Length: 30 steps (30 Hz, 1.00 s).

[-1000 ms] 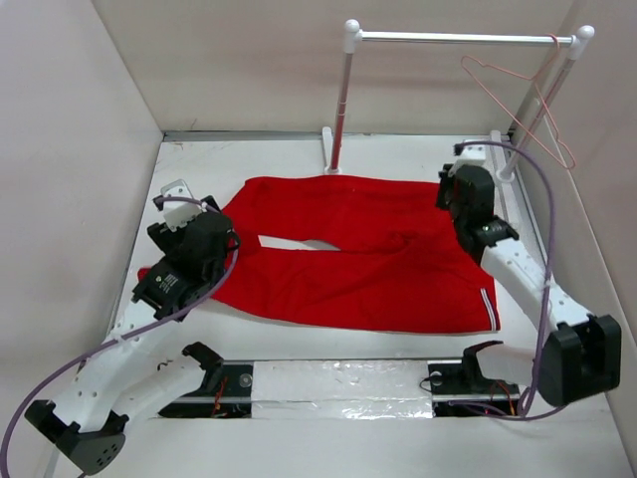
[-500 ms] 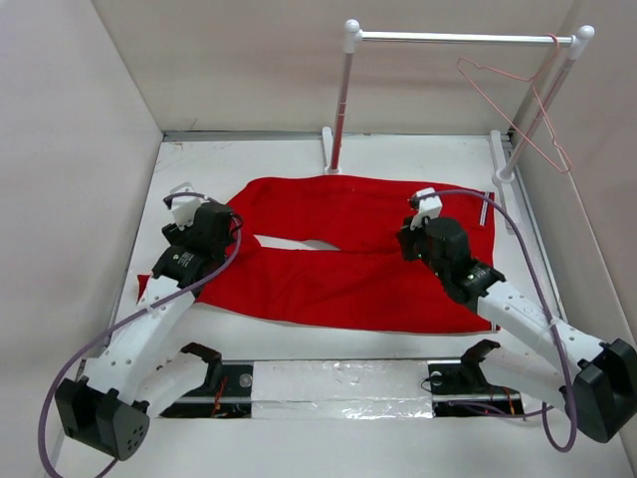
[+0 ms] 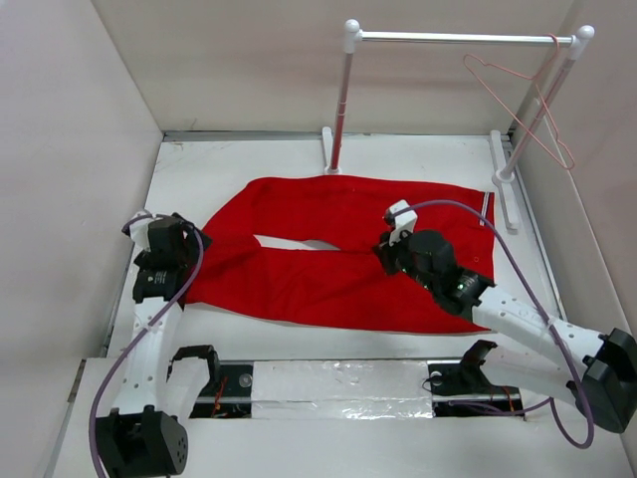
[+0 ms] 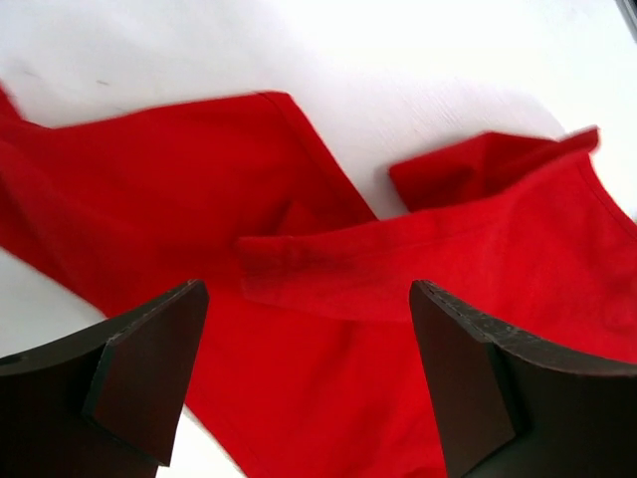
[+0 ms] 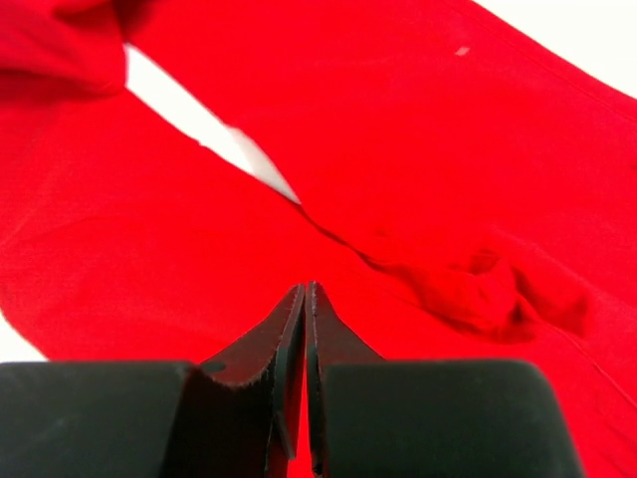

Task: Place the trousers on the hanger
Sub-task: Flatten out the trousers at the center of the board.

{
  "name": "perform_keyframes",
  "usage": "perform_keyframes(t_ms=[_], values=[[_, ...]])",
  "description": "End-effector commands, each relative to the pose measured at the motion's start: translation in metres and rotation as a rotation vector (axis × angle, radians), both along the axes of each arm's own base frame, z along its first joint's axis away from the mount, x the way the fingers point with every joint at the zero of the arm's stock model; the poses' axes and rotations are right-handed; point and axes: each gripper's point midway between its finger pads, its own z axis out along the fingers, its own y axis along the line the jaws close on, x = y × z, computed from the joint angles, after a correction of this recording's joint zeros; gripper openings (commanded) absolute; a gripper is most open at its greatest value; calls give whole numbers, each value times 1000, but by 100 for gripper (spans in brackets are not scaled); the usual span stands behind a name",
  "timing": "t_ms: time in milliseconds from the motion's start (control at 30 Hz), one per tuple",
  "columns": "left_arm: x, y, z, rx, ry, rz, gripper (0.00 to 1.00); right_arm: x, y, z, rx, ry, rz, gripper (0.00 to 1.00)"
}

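The red trousers [image 3: 318, 204] lie flat across the table, with the striped band [image 3: 489, 214] at the right edge. They also fill the left wrist view [image 4: 328, 259] and the right wrist view [image 5: 418, 149]. The pink wire hanger [image 3: 520, 112] hangs from the right end of the rack bar. My left gripper [image 3: 171, 261] is open above the leg ends at the left [image 4: 309, 378], holding nothing. My right gripper [image 3: 390, 249] is shut well above the fabric near the crotch, where a small bunched fold shows; its tips [image 5: 305, 289] hold nothing that I can see.
A white-posted rack with a metal bar [image 3: 458, 38] stands at the back, its left post [image 3: 338, 110] just behind the trousers. Walls close in on the left, back and right. A foil strip [image 3: 338, 383] runs along the near edge.
My right gripper has swung from the far right to over the trousers' middle. My left gripper has moved left and nearer, to the leg ends. The hanger sways slightly.
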Motion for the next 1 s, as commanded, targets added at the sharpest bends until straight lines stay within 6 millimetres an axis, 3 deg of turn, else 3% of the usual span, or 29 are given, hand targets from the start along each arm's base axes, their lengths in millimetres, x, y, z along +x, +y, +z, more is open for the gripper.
perform_keyframes(t_ms=[0,233,600,767,967], values=[[16,-19,5,-80,-106,-79,81,-4,22,12,31,-60,94,9],[15,-14,1,-87,-118,-30,72,-8,32,2,15,-47,150,9],[8,10,-17,-89,-131,178,71,-15,41,-1,15,-49,201,8],[15,8,-10,-104,-200,163,73,-15,46,-7,9,-36,219,7],[16,9,-21,-106,-171,178,73,-16,51,-13,1,-25,235,6]])
